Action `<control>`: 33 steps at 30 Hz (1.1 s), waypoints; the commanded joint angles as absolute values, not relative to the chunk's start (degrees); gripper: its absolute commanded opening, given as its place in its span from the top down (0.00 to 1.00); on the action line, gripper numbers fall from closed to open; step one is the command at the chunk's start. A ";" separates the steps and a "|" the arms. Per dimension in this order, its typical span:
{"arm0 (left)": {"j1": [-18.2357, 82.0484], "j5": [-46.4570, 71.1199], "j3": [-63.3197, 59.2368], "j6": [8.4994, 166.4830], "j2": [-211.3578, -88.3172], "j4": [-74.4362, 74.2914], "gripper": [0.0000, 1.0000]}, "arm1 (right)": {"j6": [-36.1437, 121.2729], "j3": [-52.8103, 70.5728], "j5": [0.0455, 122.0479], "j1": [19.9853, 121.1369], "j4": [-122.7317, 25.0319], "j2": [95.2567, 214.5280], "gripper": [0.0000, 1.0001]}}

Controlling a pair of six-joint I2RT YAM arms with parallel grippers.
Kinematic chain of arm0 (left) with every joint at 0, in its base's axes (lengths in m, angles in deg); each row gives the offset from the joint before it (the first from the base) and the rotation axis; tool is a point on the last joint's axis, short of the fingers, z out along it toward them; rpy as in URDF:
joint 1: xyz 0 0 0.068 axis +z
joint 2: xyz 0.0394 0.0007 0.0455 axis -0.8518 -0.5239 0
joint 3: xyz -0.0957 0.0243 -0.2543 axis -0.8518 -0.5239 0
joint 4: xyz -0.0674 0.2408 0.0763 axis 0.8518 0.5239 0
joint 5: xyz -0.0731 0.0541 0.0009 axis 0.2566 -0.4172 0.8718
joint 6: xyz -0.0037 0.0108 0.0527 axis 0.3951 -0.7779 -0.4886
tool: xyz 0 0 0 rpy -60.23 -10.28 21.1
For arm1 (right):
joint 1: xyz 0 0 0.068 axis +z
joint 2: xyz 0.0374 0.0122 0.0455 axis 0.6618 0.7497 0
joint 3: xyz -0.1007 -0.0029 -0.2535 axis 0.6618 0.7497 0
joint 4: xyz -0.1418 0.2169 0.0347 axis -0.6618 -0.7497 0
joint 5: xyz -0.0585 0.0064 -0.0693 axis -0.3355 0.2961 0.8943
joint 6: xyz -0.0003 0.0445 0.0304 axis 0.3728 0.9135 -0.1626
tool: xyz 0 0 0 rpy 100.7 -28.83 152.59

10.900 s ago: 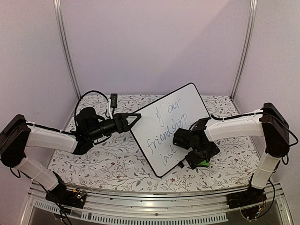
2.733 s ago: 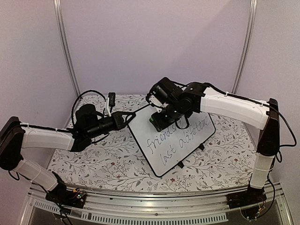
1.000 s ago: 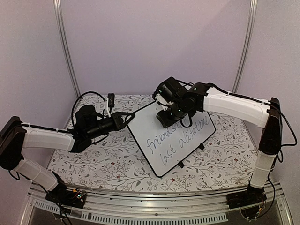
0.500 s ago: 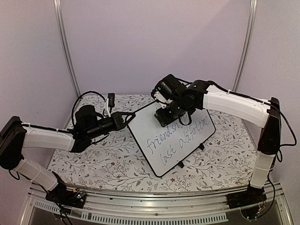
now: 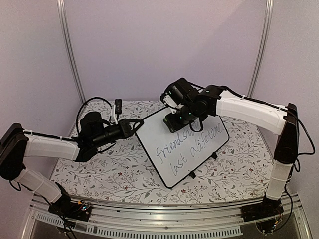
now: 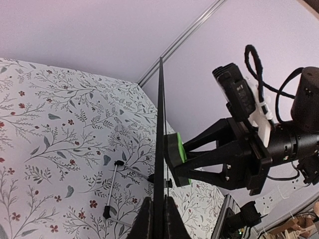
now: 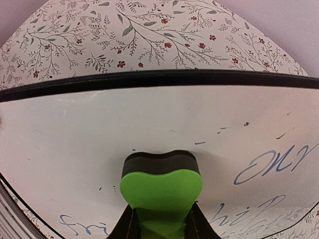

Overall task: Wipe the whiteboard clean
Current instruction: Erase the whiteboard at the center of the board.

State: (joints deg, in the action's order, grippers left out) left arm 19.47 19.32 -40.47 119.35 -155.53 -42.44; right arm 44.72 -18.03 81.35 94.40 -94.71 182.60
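My left tool [image 5: 141,122] pinches the edge of the large white rectangular whiteboard with a thin black rim [image 5: 152,134]. The board stands tilted on the floral-patterned counter [image 5: 99,169], reaching rightward from my fingertips. My right tool [image 7: 161,219] pinches a green foam eraser block [image 7: 161,188], its dark felt face pressed against the board just ahead, above the handwriting.
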 commanded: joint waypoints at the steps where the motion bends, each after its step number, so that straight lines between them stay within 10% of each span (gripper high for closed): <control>1: 18.82 22.40 -40.72 116.41 -155.85 -46.48 1.00 | 45.40 -11.82 79.28 93.82 -95.03 180.90 1.00; 33: 18.80 22.42 -40.79 116.35 -155.77 -46.62 1.00 | 47.38 -9.30 80.47 95.51 -97.33 180.27 1.00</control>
State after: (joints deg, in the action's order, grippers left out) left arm 19.47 19.45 -40.47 119.33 -155.55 -42.63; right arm 45.42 -14.64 82.05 94.34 -95.02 181.21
